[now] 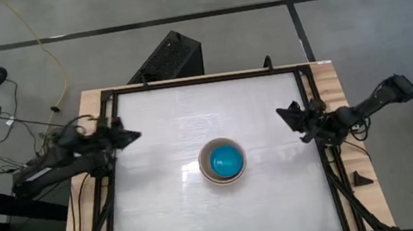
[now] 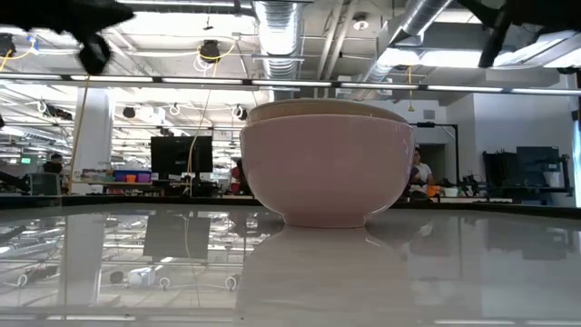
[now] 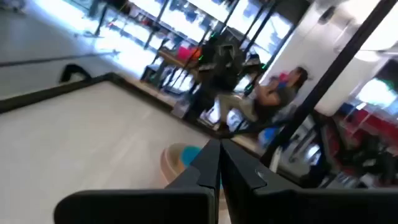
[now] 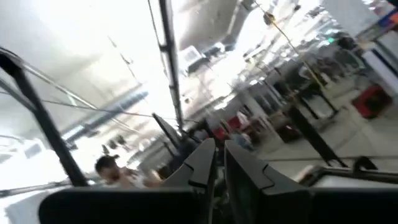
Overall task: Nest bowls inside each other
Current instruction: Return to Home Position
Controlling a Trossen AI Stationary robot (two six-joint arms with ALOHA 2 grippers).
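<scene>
Since the bowls (image 1: 222, 161) sit nested in one stack mid-way across the table (image 1: 171, 214), the left gripper (image 1: 126, 135) and right gripper (image 1: 289, 113) are still moving, empty, near opposite edges, fingers pressed together, apparently finished.

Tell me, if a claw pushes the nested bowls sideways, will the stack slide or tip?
Probably slide: the stack sits wide and low, and the table looks glossy. The teal bowl sits deep inside, so it likely stays put. Left claw and right claw are still moving at the table's sides.
</scene>
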